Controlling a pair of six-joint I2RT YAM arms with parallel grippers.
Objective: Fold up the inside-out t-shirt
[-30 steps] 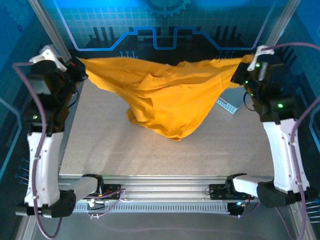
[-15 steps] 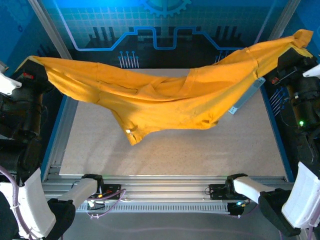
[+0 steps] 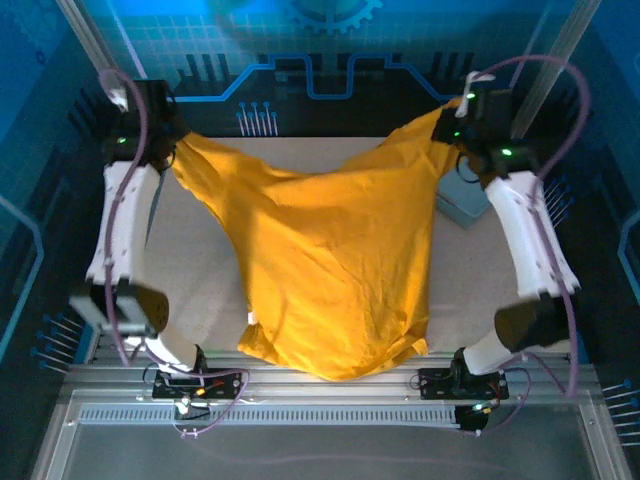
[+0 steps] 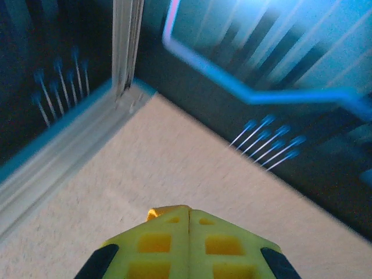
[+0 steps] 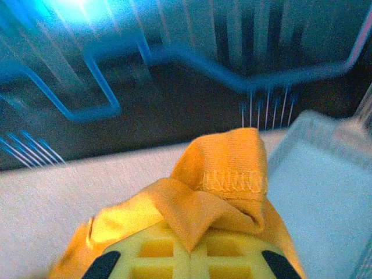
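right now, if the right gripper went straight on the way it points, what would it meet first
The right gripper, shut on the t-shirt, would probably cross a strip of table, then meet the dark back panel. The basket sits right of that line; depth unclear.

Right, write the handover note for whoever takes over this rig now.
Left claw: shut on one far corner of the t-shirt, at the far left of the table.
Right claw: shut on the other far corner, far right, near the basket.
T-shirt: strung between the claws, draped down the table to its near edge, wrinkled, no fold in it.
Done: gripped at two corners and spread out.
Left: lay it flat, smooth it, make every fold.
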